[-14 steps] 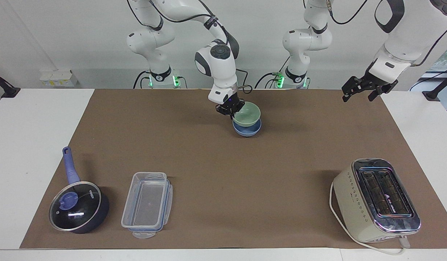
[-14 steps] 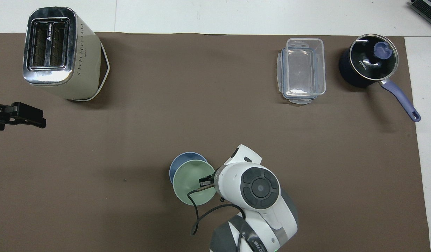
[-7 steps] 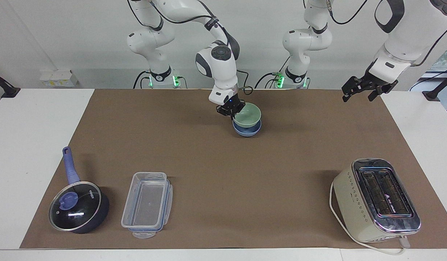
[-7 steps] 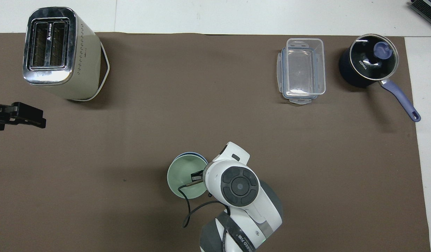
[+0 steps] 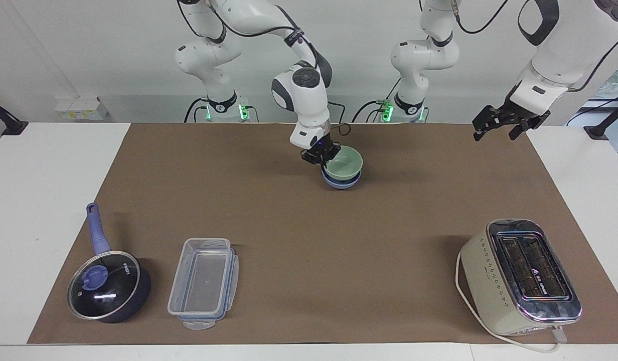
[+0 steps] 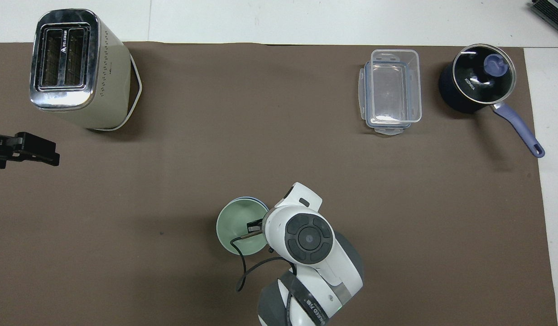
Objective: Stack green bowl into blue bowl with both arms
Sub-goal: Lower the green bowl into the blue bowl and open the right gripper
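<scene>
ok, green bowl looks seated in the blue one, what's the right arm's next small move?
Probably open the right gripper and lift clear. It is shut on the rim of the green bowl, which sits nested level in the blue bowl. The left gripper waits open.

Count: 2 bowls – green bowl (image 5: 345, 163) nested in blue bowl (image 5: 342, 183); 1 toaster (image 5: 519, 277); 1 clear container (image 5: 203, 283); 1 lidded saucepan (image 5: 108, 286); 2 arms.
</scene>
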